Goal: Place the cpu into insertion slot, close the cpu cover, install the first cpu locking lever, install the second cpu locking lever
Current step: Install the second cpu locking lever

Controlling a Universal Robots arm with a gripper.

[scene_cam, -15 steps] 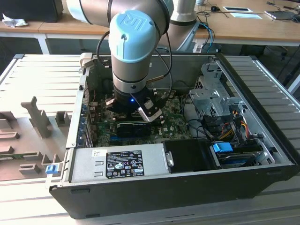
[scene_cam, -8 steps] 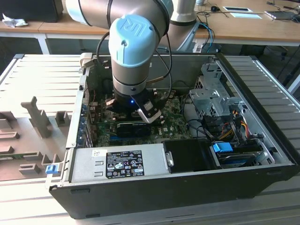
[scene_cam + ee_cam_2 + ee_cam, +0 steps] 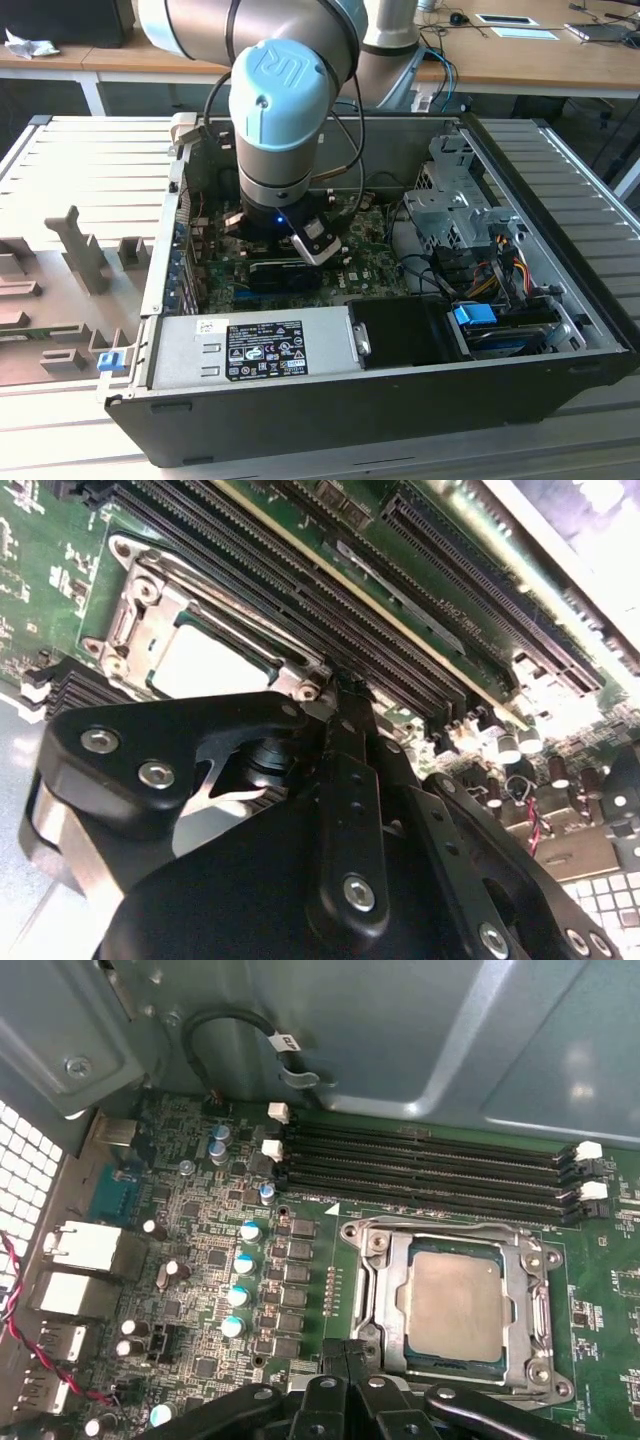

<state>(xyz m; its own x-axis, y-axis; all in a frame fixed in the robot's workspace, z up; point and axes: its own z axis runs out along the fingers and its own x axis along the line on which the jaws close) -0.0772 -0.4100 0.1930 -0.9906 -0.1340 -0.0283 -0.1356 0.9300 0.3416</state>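
I see the cpu (image 3: 452,1303) lying flat in the insertion slot (image 3: 530,1360), its silver top up, on the green motherboard (image 3: 200,1250) inside the open computer case (image 3: 560,385). The cpu cover (image 3: 385,1285) seems to lie down around the chip as a silver frame, but I cannot be sure it is fully closed. The memory slots (image 3: 430,1165) run along both sides of the socket. The gripper (image 3: 350,1360) hangs just beside the socket's near edge, above the board, so the chip lies straight ahead of the fingertips. The jaws are together and hold nothing.
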